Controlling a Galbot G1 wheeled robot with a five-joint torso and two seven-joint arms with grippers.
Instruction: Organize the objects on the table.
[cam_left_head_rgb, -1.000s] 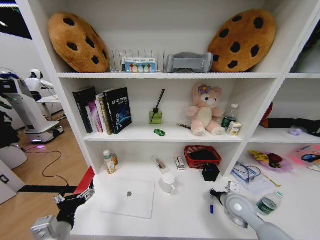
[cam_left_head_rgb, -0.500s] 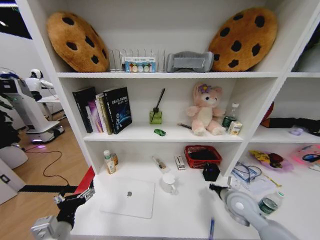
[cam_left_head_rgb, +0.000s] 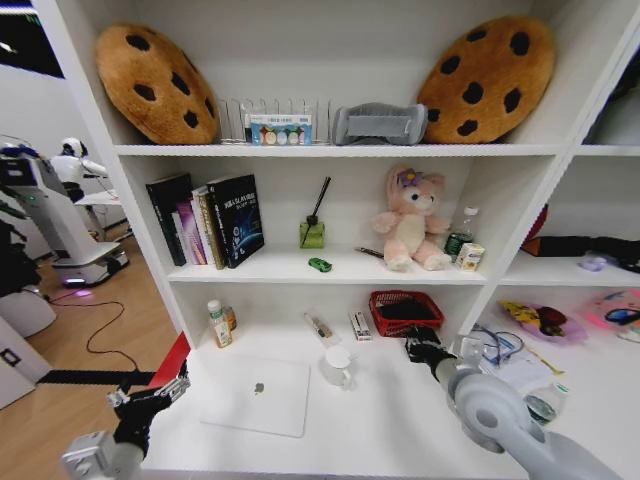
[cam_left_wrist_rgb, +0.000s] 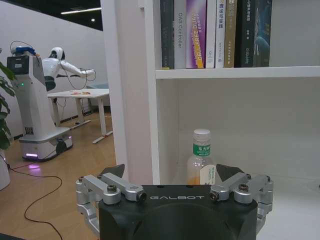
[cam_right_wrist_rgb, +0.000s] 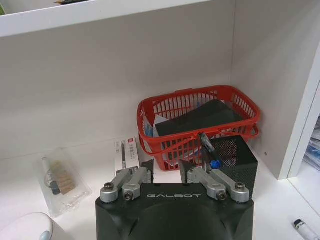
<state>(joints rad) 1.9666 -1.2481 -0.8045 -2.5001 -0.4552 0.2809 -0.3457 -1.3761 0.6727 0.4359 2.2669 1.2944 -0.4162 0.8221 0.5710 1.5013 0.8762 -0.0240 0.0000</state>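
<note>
My right gripper (cam_right_wrist_rgb: 167, 167) (cam_left_head_rgb: 420, 342) hovers open just in front of a black mesh cup (cam_right_wrist_rgb: 232, 155), nothing between its fingers. A blue-banded pen (cam_right_wrist_rgb: 208, 149) leans in that cup. A white pen with a black cap (cam_right_wrist_rgb: 303, 228) lies on the table (cam_left_head_rgb: 380, 430) off to one side. The silver laptop (cam_left_head_rgb: 255, 395) lies shut at the front left. A green toy car (cam_left_head_rgb: 319, 265) sits on the shelf above. My left gripper (cam_left_head_rgb: 152, 390) (cam_left_wrist_rgb: 171, 169) stays open at the table's left corner, facing a small bottle (cam_left_wrist_rgb: 201, 160).
A red basket (cam_right_wrist_rgb: 200, 117) (cam_left_head_rgb: 405, 312) stands right behind the cup, against the alcove's back wall. A white mug (cam_left_head_rgb: 337, 365), a small box (cam_right_wrist_rgb: 125, 152) and a clear packet (cam_right_wrist_rgb: 60, 177) lie mid-table. A teal-lidded jar (cam_left_head_rgb: 540, 405) and cables sit beside my right arm.
My right arm moved up and back from mid-table to the black cup. A blue pen below the gripper slid to the front edge, then left the head view.
</note>
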